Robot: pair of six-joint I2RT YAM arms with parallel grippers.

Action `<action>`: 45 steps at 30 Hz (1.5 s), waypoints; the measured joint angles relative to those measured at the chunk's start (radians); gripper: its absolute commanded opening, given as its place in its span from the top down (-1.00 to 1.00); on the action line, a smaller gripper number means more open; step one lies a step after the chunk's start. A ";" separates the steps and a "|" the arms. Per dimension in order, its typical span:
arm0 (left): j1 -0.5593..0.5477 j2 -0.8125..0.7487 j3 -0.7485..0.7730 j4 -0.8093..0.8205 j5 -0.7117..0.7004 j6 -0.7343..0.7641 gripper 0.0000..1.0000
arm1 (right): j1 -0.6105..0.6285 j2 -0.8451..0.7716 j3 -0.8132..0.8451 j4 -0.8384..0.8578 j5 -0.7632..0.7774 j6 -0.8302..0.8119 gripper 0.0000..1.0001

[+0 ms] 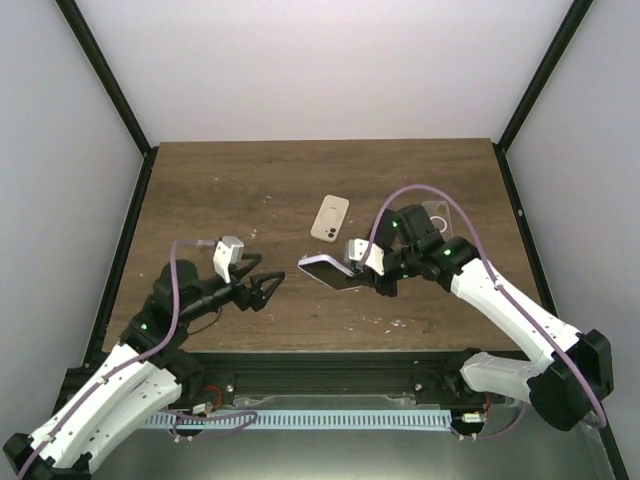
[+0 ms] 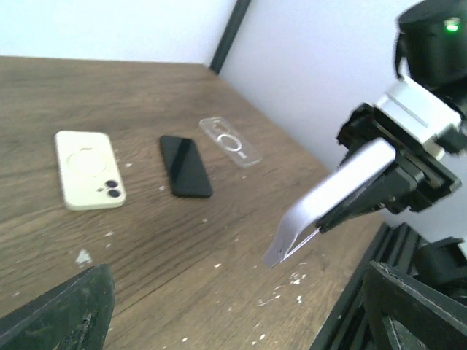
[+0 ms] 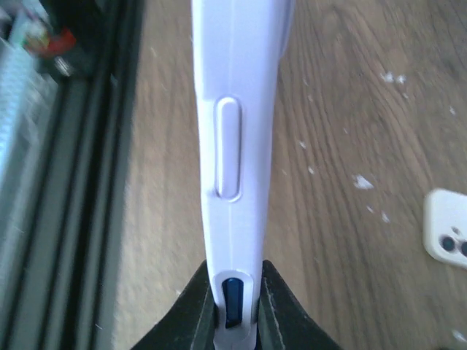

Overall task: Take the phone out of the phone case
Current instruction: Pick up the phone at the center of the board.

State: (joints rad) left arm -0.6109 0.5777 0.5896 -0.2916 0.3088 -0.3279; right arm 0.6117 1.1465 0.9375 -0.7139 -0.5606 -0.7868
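The right tool (image 1: 362,265) pinches one short end of the purple case (image 1: 328,270) and holds it up off the bench (image 1: 250,180). I think the phone is inside it, though I cannot see it well. The long side of the case points from the right tool across to the left tool (image 1: 271,288), which is spread wide, holds nothing, and sits near the free end without touching it. So the left tool is the one that can reach the free end, by going right along that same line.
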 measured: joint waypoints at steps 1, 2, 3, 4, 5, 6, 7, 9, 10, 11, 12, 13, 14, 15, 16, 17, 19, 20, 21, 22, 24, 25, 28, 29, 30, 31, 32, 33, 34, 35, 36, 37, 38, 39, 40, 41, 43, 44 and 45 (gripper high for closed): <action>0.000 -0.033 -0.041 0.048 0.017 -0.011 -0.88 | -0.021 0.000 0.013 0.000 -0.061 0.027 0.99; 0.000 -0.060 -0.078 0.094 0.034 -0.024 -0.87 | -0.037 0.002 0.021 -0.001 -0.116 0.051 0.99; 0.000 -0.077 -0.106 0.134 0.049 -0.036 -0.86 | -0.045 0.005 0.026 -0.003 -0.156 0.069 0.99; 0.000 -0.089 -0.132 0.173 0.067 -0.047 -0.84 | -0.055 0.012 0.032 -0.009 -0.206 0.090 0.99; 0.000 -0.094 -0.156 0.219 0.089 -0.063 -0.81 | -0.062 0.023 0.038 -0.015 -0.258 0.109 0.99; 0.000 -0.092 -0.170 0.251 0.107 -0.075 -0.78 | -0.066 0.036 0.043 -0.020 -0.303 0.127 0.99; 0.000 -0.079 -0.185 0.304 0.138 -0.094 -0.73 | -0.067 0.050 0.047 -0.024 -0.341 0.141 0.99; 0.000 -0.063 -0.189 0.343 0.163 -0.110 -0.63 | -0.067 0.076 0.051 -0.029 -0.415 0.167 0.99; 0.000 -0.045 -0.192 0.380 0.187 -0.125 -0.57 | -0.067 0.085 0.052 -0.033 -0.439 0.176 0.99; 0.000 -0.022 -0.192 0.416 0.214 -0.137 -0.49 | -0.068 0.093 0.052 -0.040 -0.469 0.188 0.99; 0.000 0.007 -0.192 0.454 0.245 -0.147 -0.41 | -0.068 0.098 0.053 -0.043 -0.485 0.198 0.99; 0.000 0.033 -0.192 0.486 0.273 -0.159 -0.34 | -0.067 0.102 0.055 -0.047 -0.499 0.204 0.99; 0.000 0.056 -0.191 0.513 0.298 -0.169 -0.29 | -0.068 0.108 0.058 -0.049 -0.515 0.211 0.99; -0.002 0.082 -0.191 0.539 0.319 -0.174 -0.25 | -0.068 0.112 0.063 -0.053 -0.528 0.217 0.99; -0.003 0.105 -0.190 0.560 0.338 -0.181 -0.21 | -0.068 0.117 0.067 -0.054 -0.542 0.222 0.99; -0.005 0.122 -0.190 0.576 0.352 -0.187 -0.15 | -0.068 0.120 0.069 -0.053 -0.550 0.227 0.99; -0.014 0.153 -0.183 0.607 0.378 -0.191 -0.10 | -0.068 0.125 0.070 -0.055 -0.566 0.233 0.99; -0.019 0.164 -0.179 0.616 0.386 -0.193 -0.09 | -0.068 0.127 0.070 -0.056 -0.573 0.236 0.99; -0.024 0.173 -0.174 0.625 0.394 -0.194 -0.07 | -0.068 0.130 0.070 -0.056 -0.578 0.241 0.99; -0.031 0.183 -0.167 0.637 0.400 -0.194 -0.04 | -0.068 0.132 0.070 -0.056 -0.582 0.246 0.99; -0.044 0.201 -0.153 0.658 0.410 -0.193 0.04 | -0.068 0.135 0.070 -0.056 -0.585 0.252 0.99; -0.051 0.208 -0.146 0.665 0.413 -0.192 0.11 | -0.068 0.136 0.070 -0.055 -0.587 0.254 0.99; -0.071 0.231 -0.123 0.671 0.414 -0.188 0.39 | -0.068 0.139 0.070 -0.053 -0.595 0.264 0.99; -0.074 0.240 -0.117 0.671 0.411 -0.188 0.45 | -0.068 0.139 0.070 -0.051 -0.599 0.266 0.99; -0.076 0.250 -0.113 0.671 0.408 -0.185 0.48 | -0.067 0.139 0.070 -0.050 -0.602 0.268 0.99; -0.078 0.259 -0.109 0.671 0.404 -0.184 0.50 | -0.068 0.139 0.070 -0.050 -0.605 0.271 0.99; -0.079 0.267 -0.106 0.673 0.400 -0.184 0.53 | -0.068 0.139 0.070 -0.050 -0.606 0.272 0.99; -0.081 0.274 -0.104 0.674 0.398 -0.183 0.55 | -0.067 0.139 0.070 -0.049 -0.606 0.274 0.99; -0.084 0.278 -0.104 0.675 0.394 -0.181 0.56 | -0.067 0.139 0.070 -0.050 -0.607 0.275 0.99; -0.085 0.280 -0.104 0.676 0.391 -0.182 0.55 | -0.067 0.139 0.070 -0.050 -0.607 0.275 0.99; -0.086 0.280 -0.104 0.678 0.389 -0.182 0.53 | -0.067 0.139 0.070 -0.049 -0.608 0.276 0.99; -0.086 0.280 -0.103 0.679 0.389 -0.182 0.51 | -0.067 0.139 0.070 -0.048 -0.610 0.276 0.99; -0.087 0.280 -0.103 0.680 0.388 -0.182 0.49 | -0.067 0.139 0.070 -0.048 -0.610 0.277 0.99; -0.088 0.281 -0.103 0.680 0.389 -0.182 0.49 | -0.067 0.139 0.070 -0.048 -0.610 0.277 0.99; -0.089 0.281 -0.103 0.681 0.389 -0.182 0.50 | -0.067 0.139 0.070 -0.048 -0.610 0.277 0.99; -0.090 0.282 -0.103 0.681 0.389 -0.182 0.53 | -0.067 0.139 0.070 -0.048 -0.610 0.277 0.99; -0.090 0.285 -0.101 0.683 0.389 -0.182 0.71 | -0.067 0.139 0.070 -0.047 -0.611 0.277 0.99; -0.090 0.287 -0.101 0.684 0.388 -0.182 0.78 | -0.067 0.139 0.070 -0.047 -0.613 0.277 0.99; -0.090 0.289 -0.100 0.685 0.387 -0.182 0.79 | -0.067 0.139 0.070 -0.046 -0.616 0.276 0.99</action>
State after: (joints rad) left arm -0.7006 0.8669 0.4892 0.3931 0.6956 -0.5098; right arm 0.5446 1.2858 1.0073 -0.7601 -1.1770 -0.5106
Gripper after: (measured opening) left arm 0.166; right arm 0.102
